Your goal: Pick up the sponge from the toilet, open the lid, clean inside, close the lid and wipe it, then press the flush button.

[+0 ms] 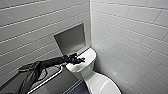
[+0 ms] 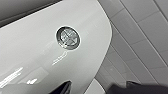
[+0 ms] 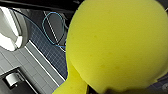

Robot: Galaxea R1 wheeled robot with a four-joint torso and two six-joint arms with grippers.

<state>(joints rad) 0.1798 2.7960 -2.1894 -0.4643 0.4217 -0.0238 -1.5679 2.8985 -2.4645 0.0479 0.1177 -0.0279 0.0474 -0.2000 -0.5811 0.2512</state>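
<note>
Chrome flush button (image 2: 68,38) sits just ahead of the L gripper (image 1: 77,60), set in the flat tank top (image 2: 32,55) of the toilet (image 1: 86,67). The L arm reaches in over the tank, prob. so a fingertip can come straight down on the button. Two dark fingertips (image 2: 64,87) stand well apart in the left wrist view, so I read the jaws as spread w/ nothing between them and not yet touching the button. Below that gripper and nearer the robot, the lid (image 1: 101,85) lies down over the bowl. The sponge (image 3: 117,42) bulges right up against the R gripper (image 3: 120,91) (so close it hides most else). It hangs clear above the tiled floor (image 3: 47,50), which suggests those jaws are clamped on it. I'd judge it's held away from the tank so the L arm works unhindered.
</note>
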